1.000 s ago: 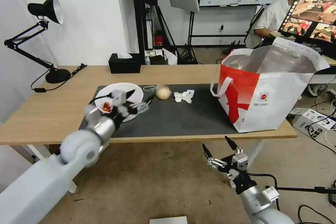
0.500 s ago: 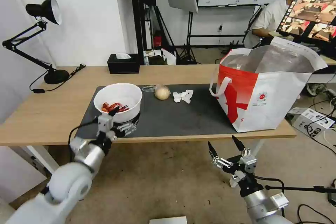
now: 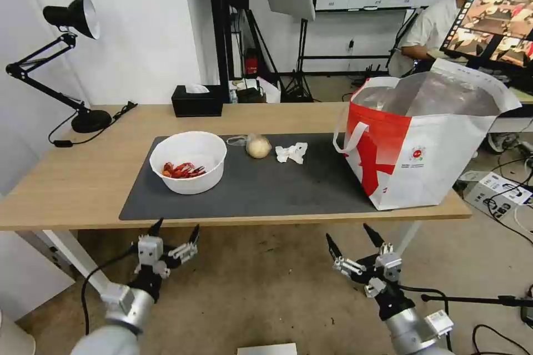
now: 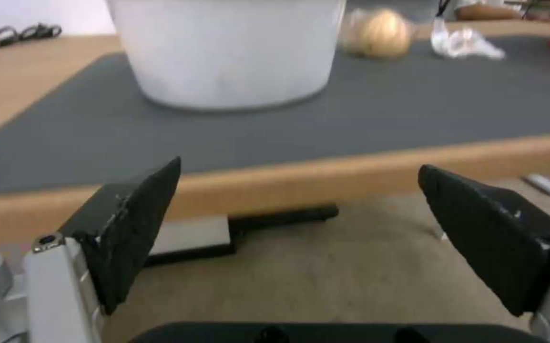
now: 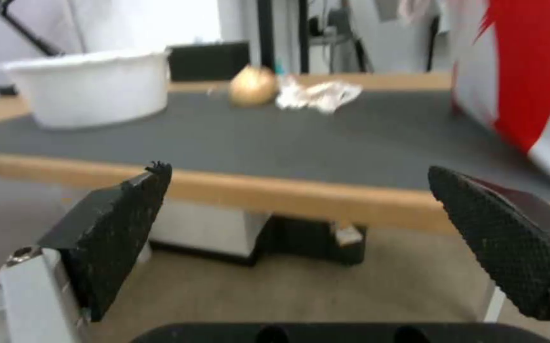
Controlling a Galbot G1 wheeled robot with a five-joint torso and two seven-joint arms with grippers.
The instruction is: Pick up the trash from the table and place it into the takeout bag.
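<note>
We judge the task barely begun: one white bowl [image 3: 189, 162] with red crayfish shells, one bagged bun [image 3: 258, 146] and one crumpled tissue [image 3: 292, 152] all lie on the dark mat [image 3: 266, 188] of the table [image 3: 72, 177], well apart from the single takeout bag [image 3: 427, 138] standing at the table's right end — whether anything is already inside it we cannot tell. Our left gripper [image 3: 173, 234] and right gripper [image 3: 354, 238] are just in front of the table's front edge, each with fingers spread wide and holding nothing — so by our count three pieces of trash are left.
</note>
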